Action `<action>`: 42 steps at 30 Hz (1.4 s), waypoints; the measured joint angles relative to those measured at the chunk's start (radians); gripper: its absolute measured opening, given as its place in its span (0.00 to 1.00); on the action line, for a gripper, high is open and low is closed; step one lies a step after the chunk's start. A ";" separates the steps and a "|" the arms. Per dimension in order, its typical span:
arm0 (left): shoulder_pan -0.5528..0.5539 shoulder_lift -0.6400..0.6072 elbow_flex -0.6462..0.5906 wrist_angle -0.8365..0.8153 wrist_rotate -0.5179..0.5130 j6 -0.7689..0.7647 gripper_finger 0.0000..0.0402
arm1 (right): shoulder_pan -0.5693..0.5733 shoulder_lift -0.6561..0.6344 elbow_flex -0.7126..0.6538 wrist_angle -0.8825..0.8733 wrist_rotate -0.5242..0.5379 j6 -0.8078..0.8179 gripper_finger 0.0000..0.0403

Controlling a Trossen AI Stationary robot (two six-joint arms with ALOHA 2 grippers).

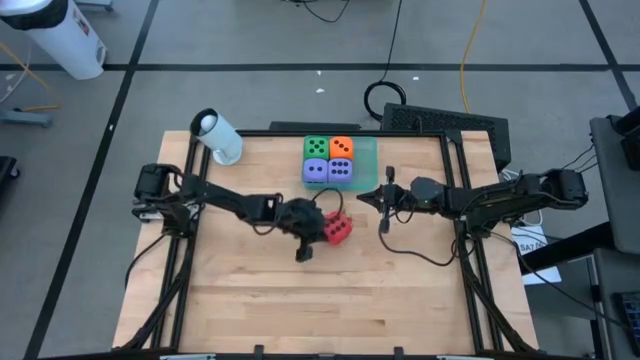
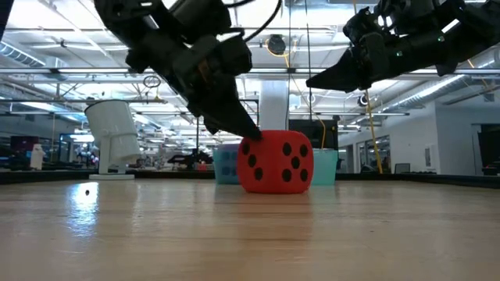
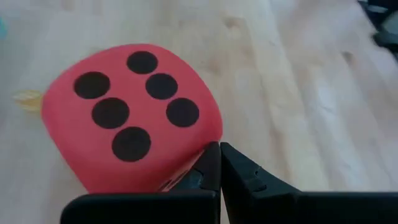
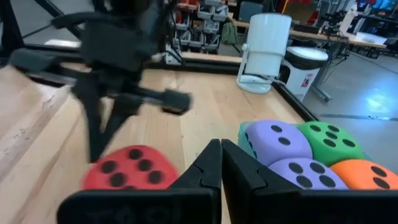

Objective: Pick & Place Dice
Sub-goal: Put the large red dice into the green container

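The red die point(image 1: 339, 230) sits flat on the wooden table near its middle, and also shows in the low view point(image 2: 275, 161) and the left wrist view point(image 3: 134, 115). My left gripper point(image 1: 318, 216) is shut just left of it, its tips at the die's upper left corner point(image 2: 251, 139). Two purple dice point(image 1: 316, 171), a green one point(image 1: 316, 148) and an orange one point(image 1: 341, 148) sit packed in the green tray point(image 1: 368, 150) at the far edge. My right gripper point(image 1: 384, 197) is shut and hovers above the table, right of the red die and near the tray. My left gripper meets the red die with its shut fingertips point(image 3: 214, 163) against the die's upper corner on the left side point(image 3: 198, 149). The fingers come slanting down from the table's left. The die rests flat on the table, six-pip face toward the wrist camera.
A white cylinder on a stand point(image 1: 218, 137) stands at the far left corner of the table. Dark frame rails point(image 1: 462, 230) run along the table's left and right sides. Bare wood point(image 1: 320, 300) lies between the red die and the near edge.
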 joint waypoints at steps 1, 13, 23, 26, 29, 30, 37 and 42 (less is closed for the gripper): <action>0.009 -0.005 0.000 -0.006 0.009 0.014 0.01 | 0.000 0.000 0.000 -0.004 0.000 0.000 0.00; -0.003 -0.318 -0.020 -0.130 -0.027 0.233 0.02 | 0.000 0.000 0.000 -0.012 0.000 -0.001 0.00; 0.025 -0.577 -0.317 0.135 -0.228 0.213 0.01 | 0.000 0.000 0.000 0.015 0.000 -0.016 0.00; 0.051 -0.676 -0.415 0.214 -0.159 0.168 0.01 | 0.000 0.000 0.000 0.025 0.000 -0.026 0.00; 0.056 -0.758 -0.493 0.262 -0.134 0.124 0.01 | 0.000 0.000 0.000 0.032 0.000 -0.027 0.00; 0.056 -0.780 -0.512 0.268 -0.133 0.119 0.01 | 0.000 0.000 0.000 0.036 0.000 -0.027 0.00; 0.054 -0.818 -0.533 0.275 -0.140 0.123 0.04 | 0.001 0.000 0.000 0.045 -0.003 -0.027 0.00; 0.056 -0.811 -0.533 0.270 -0.192 0.134 0.05 | 0.002 0.000 0.000 0.044 -0.003 -0.036 0.00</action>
